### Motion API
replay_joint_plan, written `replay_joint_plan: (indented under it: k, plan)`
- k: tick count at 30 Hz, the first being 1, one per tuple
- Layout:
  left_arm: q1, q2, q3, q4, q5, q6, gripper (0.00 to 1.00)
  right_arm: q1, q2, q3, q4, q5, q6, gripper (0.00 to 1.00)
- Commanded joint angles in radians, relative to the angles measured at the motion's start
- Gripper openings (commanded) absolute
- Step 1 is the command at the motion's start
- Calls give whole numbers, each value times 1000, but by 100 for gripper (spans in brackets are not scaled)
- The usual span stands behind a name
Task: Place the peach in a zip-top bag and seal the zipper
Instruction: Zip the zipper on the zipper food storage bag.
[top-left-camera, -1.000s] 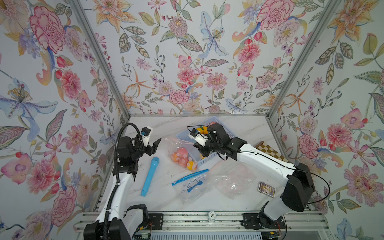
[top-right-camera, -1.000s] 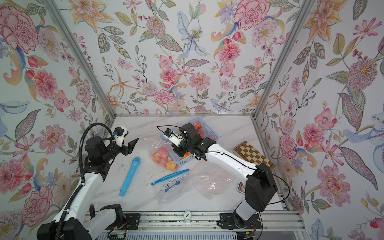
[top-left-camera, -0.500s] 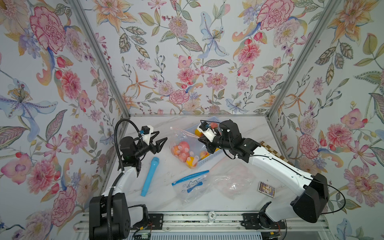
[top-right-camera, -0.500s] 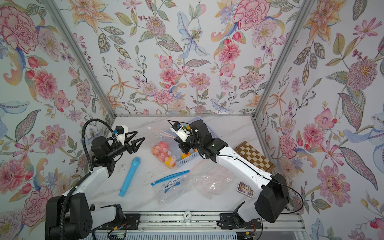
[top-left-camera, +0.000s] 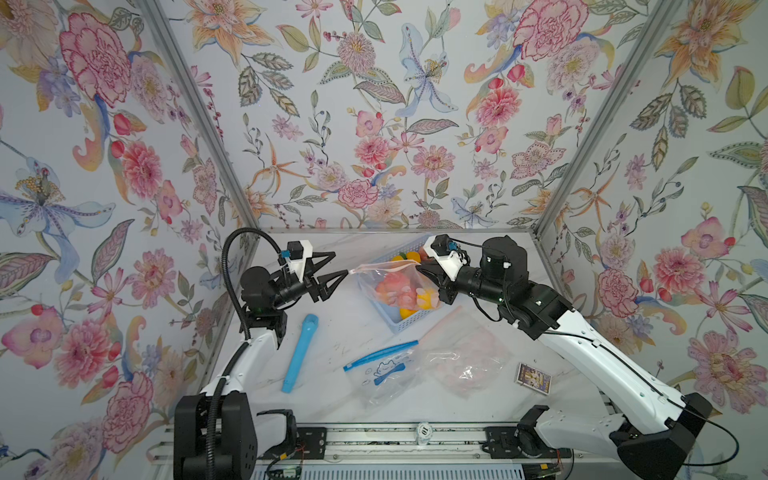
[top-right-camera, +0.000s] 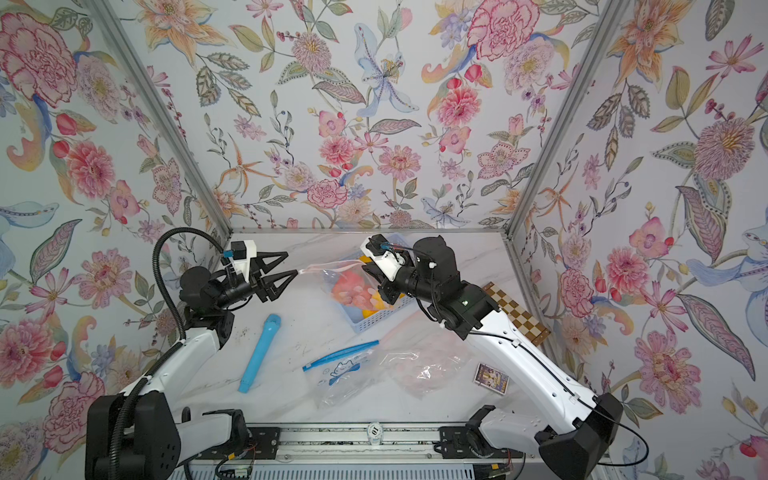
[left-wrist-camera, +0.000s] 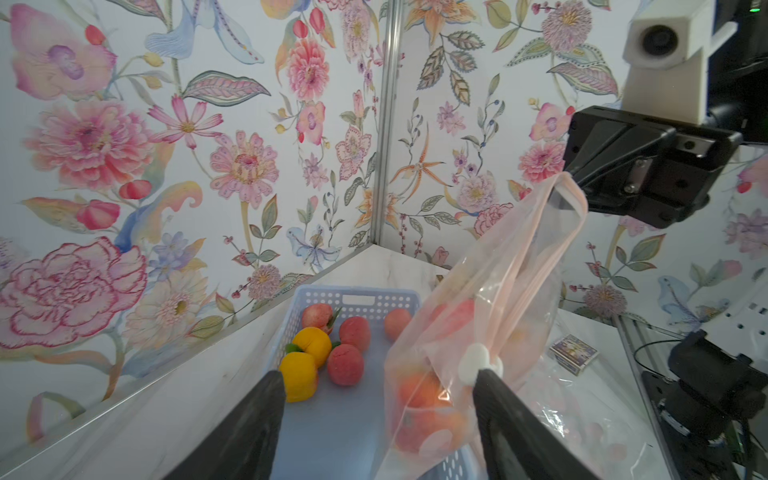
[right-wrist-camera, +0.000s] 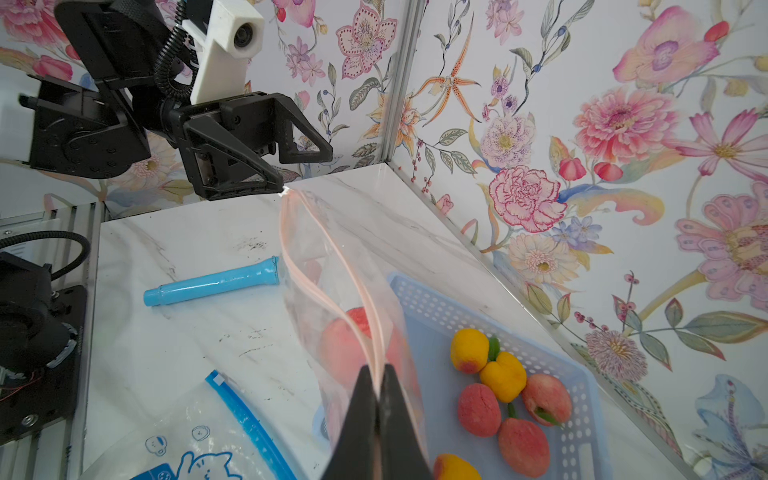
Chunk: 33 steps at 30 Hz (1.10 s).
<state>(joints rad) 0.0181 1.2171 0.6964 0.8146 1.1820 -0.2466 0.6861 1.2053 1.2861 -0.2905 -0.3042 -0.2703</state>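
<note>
Right wrist view: peach (right-wrist-camera: 345, 345) lies in zip-top bag (right-wrist-camera: 332, 270); right jaws clamp it; left jaws, at its 11 o'clock, stand open. You must seal the zipper (right-wrist-camera: 285, 232).

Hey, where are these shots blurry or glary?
Left wrist view: near jaws and the bottom of the held bag look soft. Right wrist view: jaws blurred up close. Both top views: sharp, with glints on the crumpled bag.
</note>
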Motion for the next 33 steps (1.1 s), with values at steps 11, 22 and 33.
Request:
replay_joint_plan:
  k: [11,22,33]
  plan:
    - [-92,-63,-116,264,102,-20,77,-39,-104,-30,-18,-76,31,0]
    - [-101,84,-152,738,143,-331,56,-44,-107,-53,27,-64,48,0]
    - [-110,94,-143,539,135,-238,56,-55,-96,-53,60,59,71,0]
